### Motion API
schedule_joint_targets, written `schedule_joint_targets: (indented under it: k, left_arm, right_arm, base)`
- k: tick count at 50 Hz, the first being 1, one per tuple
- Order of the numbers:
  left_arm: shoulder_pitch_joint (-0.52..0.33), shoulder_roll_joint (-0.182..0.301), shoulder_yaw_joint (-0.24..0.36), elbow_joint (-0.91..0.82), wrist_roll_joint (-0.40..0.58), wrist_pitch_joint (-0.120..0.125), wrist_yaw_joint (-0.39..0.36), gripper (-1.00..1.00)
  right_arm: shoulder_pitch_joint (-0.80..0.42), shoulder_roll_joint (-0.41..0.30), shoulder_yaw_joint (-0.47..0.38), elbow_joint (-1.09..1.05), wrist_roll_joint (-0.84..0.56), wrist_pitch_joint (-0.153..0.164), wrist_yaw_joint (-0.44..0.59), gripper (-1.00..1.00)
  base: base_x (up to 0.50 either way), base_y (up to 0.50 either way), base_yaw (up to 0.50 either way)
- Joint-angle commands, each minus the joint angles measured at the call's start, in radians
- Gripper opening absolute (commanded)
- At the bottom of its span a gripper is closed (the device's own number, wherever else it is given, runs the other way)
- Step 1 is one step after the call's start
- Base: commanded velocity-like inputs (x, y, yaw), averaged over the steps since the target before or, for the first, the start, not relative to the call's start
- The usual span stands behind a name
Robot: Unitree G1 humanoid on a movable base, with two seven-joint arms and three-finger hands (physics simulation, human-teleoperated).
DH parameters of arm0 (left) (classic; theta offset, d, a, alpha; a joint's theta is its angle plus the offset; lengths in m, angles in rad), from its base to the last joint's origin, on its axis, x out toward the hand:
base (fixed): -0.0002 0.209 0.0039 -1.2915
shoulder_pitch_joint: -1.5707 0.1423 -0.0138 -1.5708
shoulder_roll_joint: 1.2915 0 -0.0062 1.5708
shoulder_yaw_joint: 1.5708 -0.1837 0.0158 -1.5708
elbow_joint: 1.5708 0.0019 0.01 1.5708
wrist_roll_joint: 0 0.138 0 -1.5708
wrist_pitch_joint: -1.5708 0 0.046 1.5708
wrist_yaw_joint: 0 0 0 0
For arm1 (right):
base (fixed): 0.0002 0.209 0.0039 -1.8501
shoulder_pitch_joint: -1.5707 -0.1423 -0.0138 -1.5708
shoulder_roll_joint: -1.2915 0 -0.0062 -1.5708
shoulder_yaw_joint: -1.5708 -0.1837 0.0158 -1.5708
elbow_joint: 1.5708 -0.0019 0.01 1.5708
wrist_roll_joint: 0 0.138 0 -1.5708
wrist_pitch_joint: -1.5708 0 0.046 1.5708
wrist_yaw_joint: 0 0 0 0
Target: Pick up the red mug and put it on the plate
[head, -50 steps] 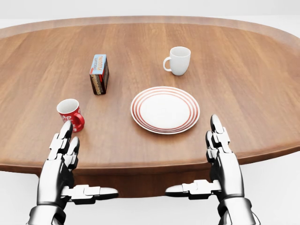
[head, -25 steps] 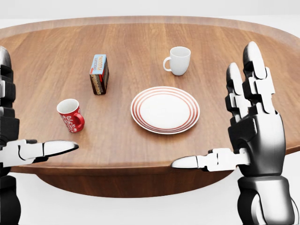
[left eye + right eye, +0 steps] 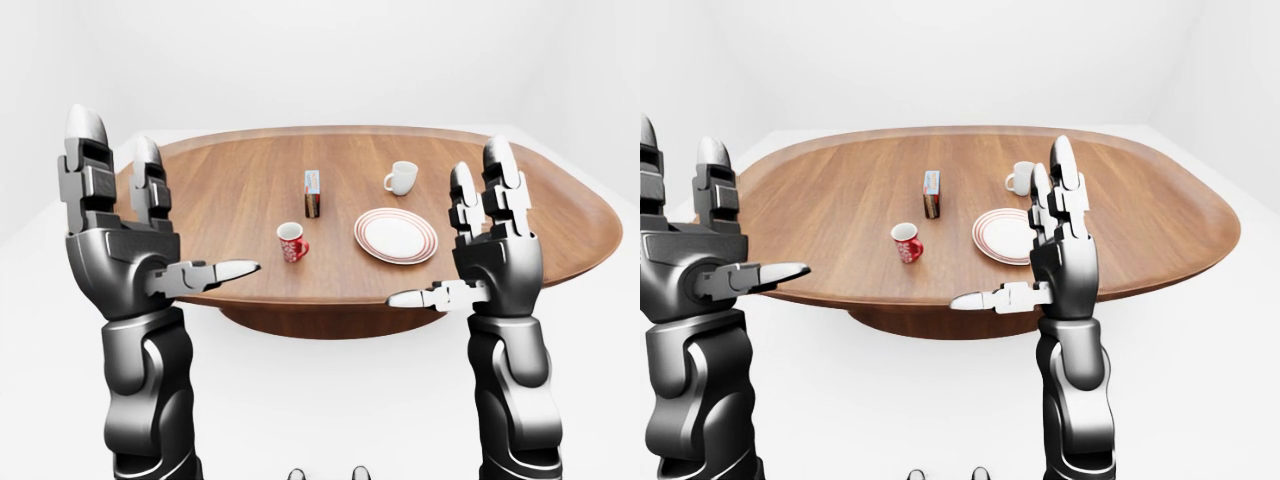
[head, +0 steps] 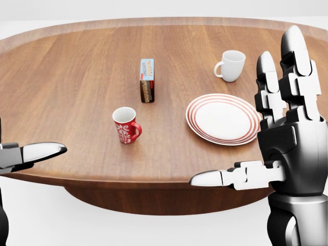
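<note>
Red mug (image 4: 126, 124) upright — box (image 4: 147, 80), plate (image 4: 223, 119), white mug (image 4: 230, 65) nearby

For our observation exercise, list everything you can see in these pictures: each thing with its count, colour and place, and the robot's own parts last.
table: one, brown wood, oval, filling the head view.
red mug: one, red with white pattern, upright, left of the plate.
plate: one, white with red rings, nothing on it.
white mug: one, white, above the plate.
box: one, blue top with dark sides, standing above the red mug.
left hand: one, silver and black, raised, fingers open.
right hand: one, silver and black, raised, fingers open.
</note>
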Motion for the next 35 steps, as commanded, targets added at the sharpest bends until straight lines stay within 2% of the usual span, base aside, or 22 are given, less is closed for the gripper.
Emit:
schedule_joint_targets:
  k: [1,14,31,35]
  left_arm:
    - [-0.010,0.009,0.010,-0.005,-0.017,0.000,0.008,0.95]
    - [-0.008,0.011,0.011,-0.008,-0.021,0.000,0.008,0.95]
    - [-0.019,0.014,0.013,-0.017,-0.034,0.000,0.015,0.95]
    - [-0.015,0.014,0.012,-0.021,-0.035,0.000,0.016,0.95]
  right_arm:
    - [-0.003,0.000,0.001,-0.007,-0.001,0.000,0.002,1.00]
    - [-0.009,-0.002,-0.004,0.007,-0.010,0.000,-0.005,1.00]
    - [-0.005,-0.003,-0.015,-0.003,0.010,0.000,0.002,1.00]
    - [-0.006,-0.006,-0.015,-0.014,0.015,0.000,0.006,1.00]
  base:
    - [0.00,0.50,0.00]
    - [0.00,0.48,0.00]
    - [0.00,0.00,0.00]
    - [0.48,0.00,0.00]
